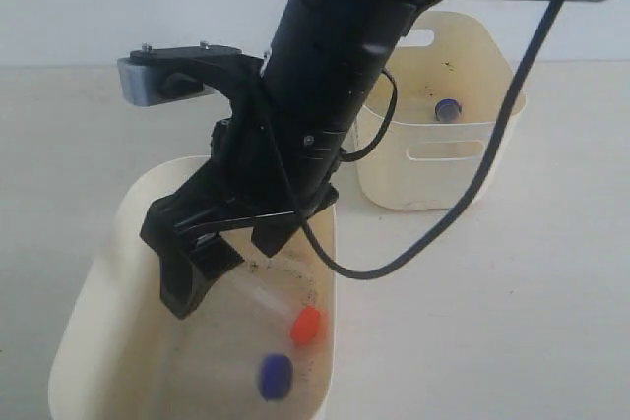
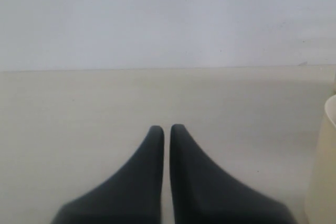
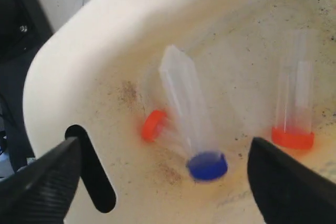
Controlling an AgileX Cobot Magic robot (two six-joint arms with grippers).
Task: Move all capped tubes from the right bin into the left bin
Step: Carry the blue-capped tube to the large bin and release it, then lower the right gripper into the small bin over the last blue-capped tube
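Both fingers of the right gripper [image 1: 231, 263] stand wide apart and hold nothing. It hangs high over the left bin [image 1: 94, 282], reaching across from the right side. In the right wrist view the right gripper [image 3: 163, 153] frames the bin floor: a blue-capped tube [image 3: 202, 145] lies tilted between the fingers, blurred, clear of both. An orange-capped tube [image 3: 154, 125] sits just behind it, near the wall of the left bin [image 3: 105, 40] and the oval handle slot [image 3: 97, 182]. A second orange-capped tube [image 3: 292, 129] appears close to the other finger, also blurred, but lies below it. In the exterior view only one orange cap [image 1: 307, 324] and one blue cap [image 1: 275, 377] show under the arm, which hides the rest of the floor. The floor has dark specks around the tubes. The right bin [image 1: 433, 179] sits well apart at the back with one blue-capped tube [image 1: 448, 109] inside. A black cable [image 1: 433, 238] loops from the arm across the front of that bin. The left gripper [image 2: 167, 129] has its fingers nearly together with only a slit between them, gripping nothing, over the bare table [image 2: 79, 108]. A cream tub edge [image 2: 323, 166] is beside it; can't tell which bin.
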